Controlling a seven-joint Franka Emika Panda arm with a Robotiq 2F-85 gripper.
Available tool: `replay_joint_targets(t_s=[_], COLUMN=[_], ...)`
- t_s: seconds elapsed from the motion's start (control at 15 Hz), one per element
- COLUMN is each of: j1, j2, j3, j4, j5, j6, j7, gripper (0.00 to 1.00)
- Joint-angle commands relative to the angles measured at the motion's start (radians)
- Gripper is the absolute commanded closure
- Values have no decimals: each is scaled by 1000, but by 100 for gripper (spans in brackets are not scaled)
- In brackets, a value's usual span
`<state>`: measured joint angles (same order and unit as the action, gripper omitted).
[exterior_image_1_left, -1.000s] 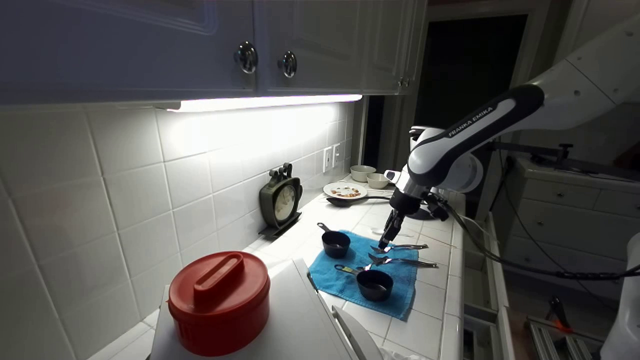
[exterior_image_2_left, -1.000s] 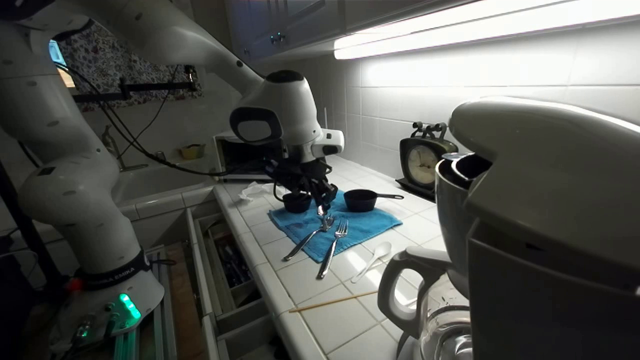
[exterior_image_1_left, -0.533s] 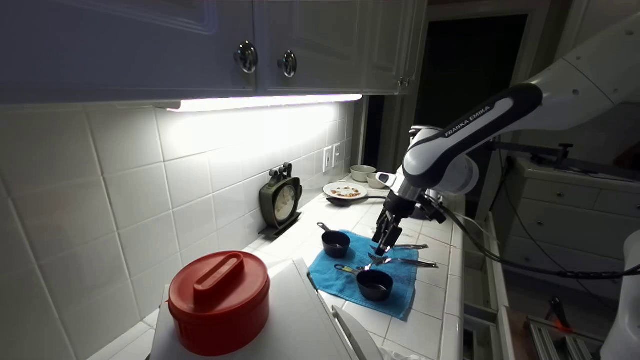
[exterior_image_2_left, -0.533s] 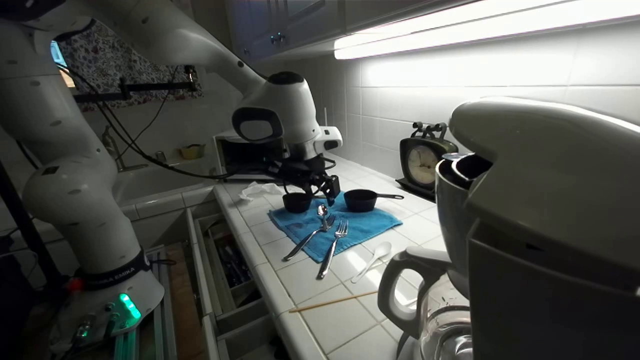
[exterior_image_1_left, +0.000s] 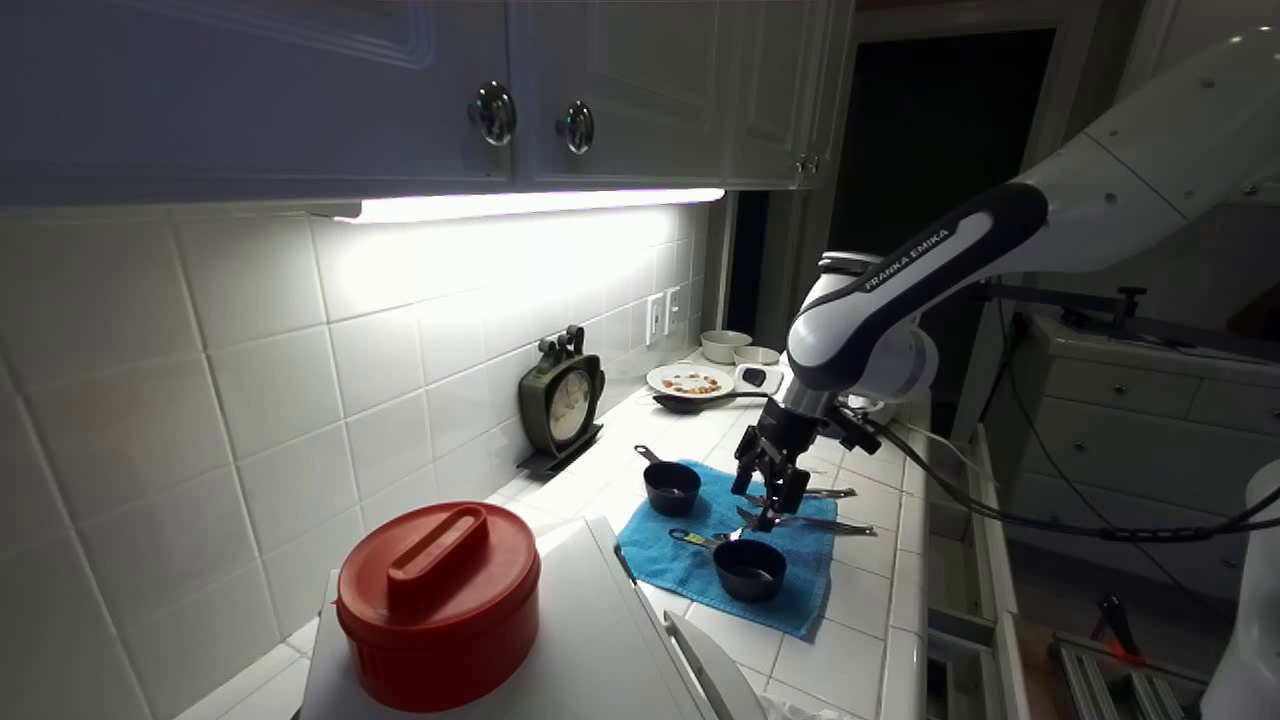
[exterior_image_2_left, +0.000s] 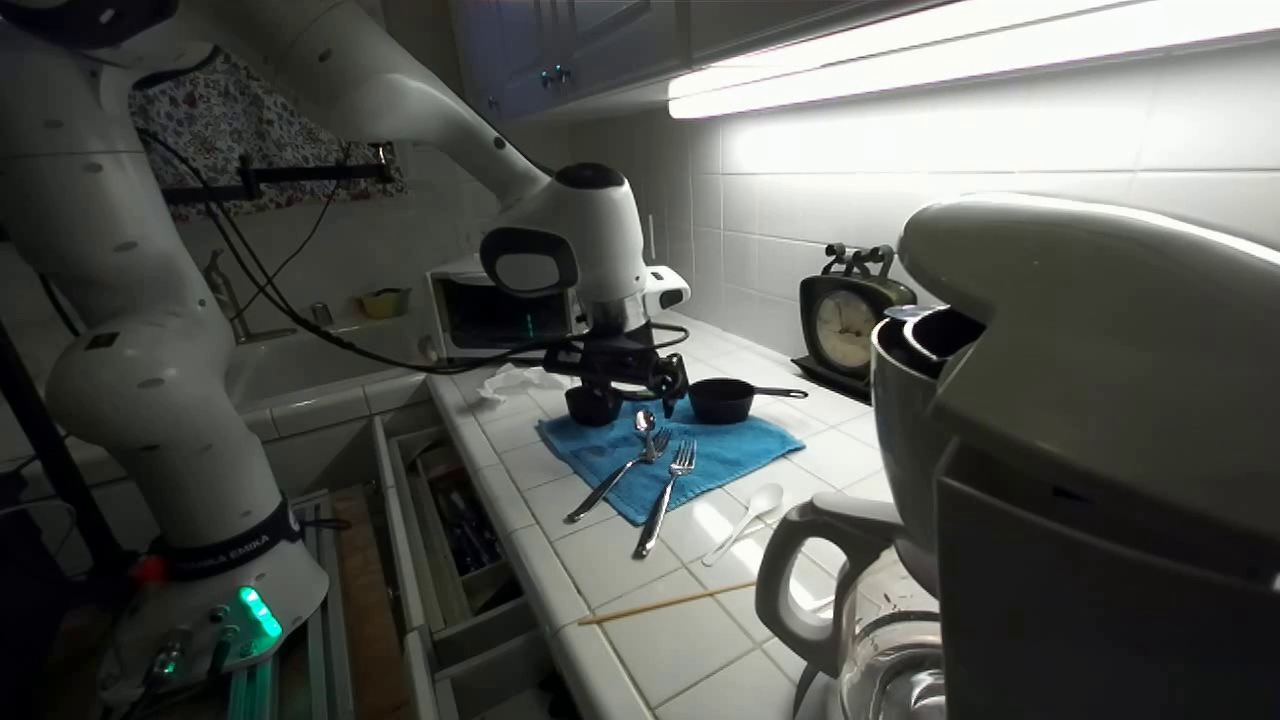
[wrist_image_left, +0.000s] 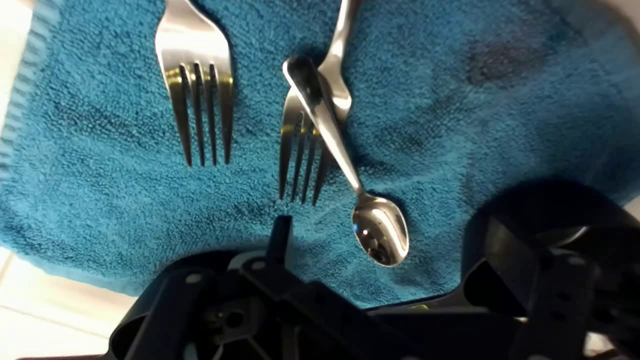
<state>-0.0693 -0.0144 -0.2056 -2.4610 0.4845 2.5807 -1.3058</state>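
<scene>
My gripper (wrist_image_left: 392, 245) is open above the blue towel (wrist_image_left: 125, 205), its fingers spread wide with nothing between them. In the wrist view a small metal spoon (wrist_image_left: 381, 231) appears in the gap between the fingers, lying on the towel. Its handle rests across a fork (wrist_image_left: 338, 95). Another fork (wrist_image_left: 194, 45) lies alongside, apart from them. Two small black pans stand on the towel in both exterior views: the near pan (exterior_image_1_left: 750, 572) is just below the gripper, the far pan (exterior_image_1_left: 672, 488) to one side. In the wrist view the gripper partly hides both.
A white plastic spoon (exterior_image_2_left: 745, 520) and a thin wooden stick (exterior_image_2_left: 665, 604) lie on the tiles. A coffee maker (exterior_image_2_left: 1090, 450), a dark clock (exterior_image_1_left: 562, 405), a plate with food bits (exterior_image_1_left: 690, 381) and a red lidded tub (exterior_image_1_left: 440, 610) stand around. An open drawer (exterior_image_2_left: 460, 530) runs along the counter edge.
The fingers, close together near the spoon a second ago, have spread apart. The gripper has shifted toward the near black pan, while spoon and forks stay in place.
</scene>
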Motion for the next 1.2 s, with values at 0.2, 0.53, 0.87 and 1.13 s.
replay_joint_targets(t_s=[0.2,0.53,0.87,1.13], j1=[-42,-59,-71,-74], j2=[74,100,107,113], j3=[38,71,91,102], j4=[53,75,84,88], j5=[37,43,38,58], j6=[-9,-3,1,9], j7=[-119,-166,-172,-172], gripper=[7,35,72,46])
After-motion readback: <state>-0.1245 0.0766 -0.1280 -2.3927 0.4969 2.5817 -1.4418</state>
